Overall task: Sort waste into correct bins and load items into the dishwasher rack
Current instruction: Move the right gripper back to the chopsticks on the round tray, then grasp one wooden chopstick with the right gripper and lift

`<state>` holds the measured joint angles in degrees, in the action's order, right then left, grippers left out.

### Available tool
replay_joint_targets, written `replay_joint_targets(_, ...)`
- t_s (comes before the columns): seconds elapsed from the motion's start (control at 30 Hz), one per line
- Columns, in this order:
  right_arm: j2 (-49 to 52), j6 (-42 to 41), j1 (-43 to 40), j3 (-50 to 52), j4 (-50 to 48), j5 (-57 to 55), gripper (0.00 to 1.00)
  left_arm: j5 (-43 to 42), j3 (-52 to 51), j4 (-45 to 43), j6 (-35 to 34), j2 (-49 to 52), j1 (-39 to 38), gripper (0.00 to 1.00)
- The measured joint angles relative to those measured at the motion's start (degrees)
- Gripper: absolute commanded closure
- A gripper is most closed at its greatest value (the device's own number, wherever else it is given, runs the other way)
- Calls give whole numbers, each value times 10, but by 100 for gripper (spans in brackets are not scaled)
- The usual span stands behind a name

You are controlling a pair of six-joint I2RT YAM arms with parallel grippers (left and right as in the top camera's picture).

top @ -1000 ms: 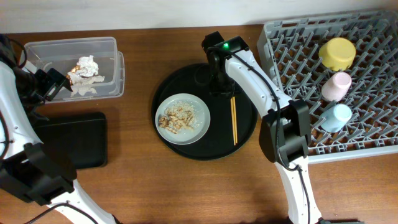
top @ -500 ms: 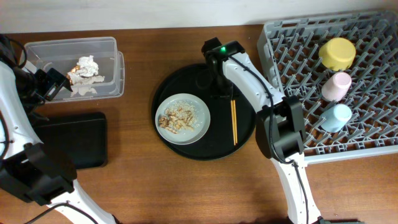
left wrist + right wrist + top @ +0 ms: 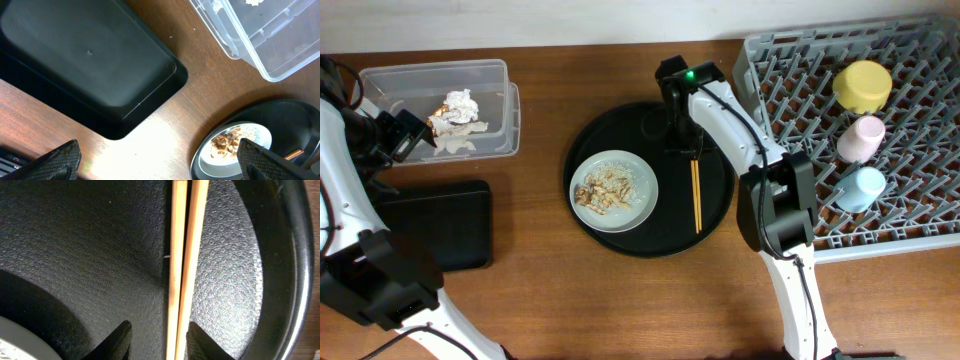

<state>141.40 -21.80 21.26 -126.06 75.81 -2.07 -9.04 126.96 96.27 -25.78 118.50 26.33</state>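
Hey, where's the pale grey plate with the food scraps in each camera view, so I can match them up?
Overhead: pale grey plate left of centre, on the round black tray.
Left wrist: plate at the bottom edge, right of centre.
Right wrist: only a sliver of the plate in the bottom-left corner.
Shared landmark: the round black tray under it.

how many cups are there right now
2. The pink cup sits in the dishwasher rack beside the yellow bowl; the light-blue cup sits next to it. None appear hidden.
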Motion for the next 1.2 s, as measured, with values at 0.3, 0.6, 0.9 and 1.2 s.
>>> replay_joint_targets(0.3, -1, 2, 0, 37, -35, 11, 63, 0, 0, 0, 0, 0, 0, 1)
replay_joint_targets(0.6, -1, 2, 3, 37, -38, 17, 63, 0, 0, 0, 0, 0, 0, 1)
replay_joint_targets(0.9, -4, 4, 9, 59, -55, 24, 73, 0, 0, 0, 0, 0, 0, 1)
replay_joint_targets(1.2, -7, 8, 9, 57, -50, 31, 96, 0, 0, 0, 0, 0, 0, 1)
